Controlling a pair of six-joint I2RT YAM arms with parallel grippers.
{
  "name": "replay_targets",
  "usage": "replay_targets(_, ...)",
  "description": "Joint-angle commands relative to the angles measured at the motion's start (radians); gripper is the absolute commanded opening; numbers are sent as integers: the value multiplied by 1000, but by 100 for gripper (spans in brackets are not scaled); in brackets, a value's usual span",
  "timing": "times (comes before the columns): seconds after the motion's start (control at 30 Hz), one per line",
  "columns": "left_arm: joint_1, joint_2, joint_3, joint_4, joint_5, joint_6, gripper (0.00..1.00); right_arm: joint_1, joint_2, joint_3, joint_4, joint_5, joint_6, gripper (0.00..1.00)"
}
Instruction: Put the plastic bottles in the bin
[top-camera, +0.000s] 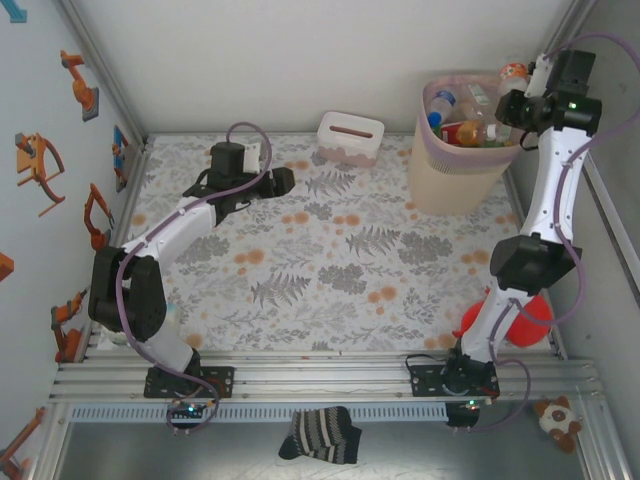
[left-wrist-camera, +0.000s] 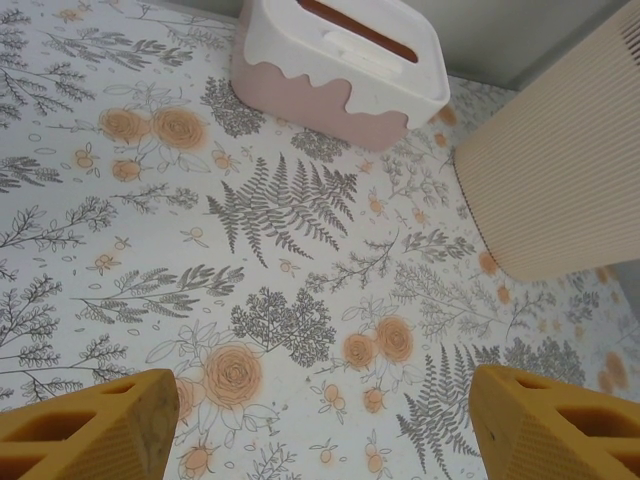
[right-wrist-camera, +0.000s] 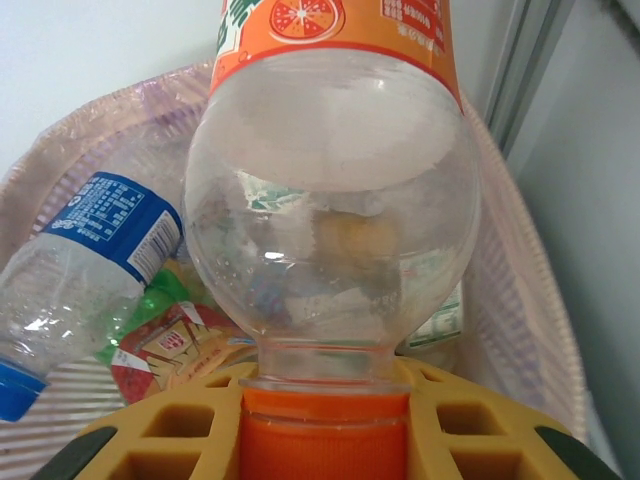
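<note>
The right tool (right-wrist-camera: 325, 425) is clamped on the orange cap (right-wrist-camera: 325, 445) of a clear plastic bottle with an orange label (right-wrist-camera: 330, 200). It holds the bottle over the tall beige bin with a pink liner (top-camera: 455, 190) at the worktop's far right corner, where other plastic bottles (top-camera: 465, 128) lie. The left tool (left-wrist-camera: 320, 425) hovers with its jaws apart and empty over the floral worktop (left-wrist-camera: 150, 300), near the white tissue box (left-wrist-camera: 340, 70).

Bright even light, soft shadows; bottle (right-wrist-camera: 330, 200) close-up slightly blurred, faint glare

bottle (right-wrist-camera: 330, 230): far end cut by top edge | bin (left-wrist-camera: 560, 170): rim out of frame | tissue box (left-wrist-camera: 340, 80): far side cropped
</note>
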Motion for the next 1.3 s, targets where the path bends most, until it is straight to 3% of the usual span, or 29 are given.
replay_targets(0.0,7,4,14,31,19,-19,76,-10,-6,-3,4,-48,154,18)
replay_targets(0.17,7,0,3,30,22,-20,76,-8,-34,-80,43,71,250,20)
replay_targets(0.27,8,-5,-10,34,20,-22,76,-8,-49,-126,71,71,278,23)
replay_targets(0.4,10,-11,-19,40,21,-28,76,-10,-51,-130,60,62,289,35)
replay_targets(0.57,13,-21,-20,36,16,-24,76,-5,-113,-139,56,132,291,58)
replay_targets(0.67,15,-17,-16,37,19,-25,76,-3,-165,-153,63,167,291,64)
replay_targets(0.93,18,-11,-3,34,28,-26,76,0,-207,-150,133,214,272,65)
replay_targets(1.27,19,-26,-5,20,17,-21,76,-5,81,84,237,192,322,65)
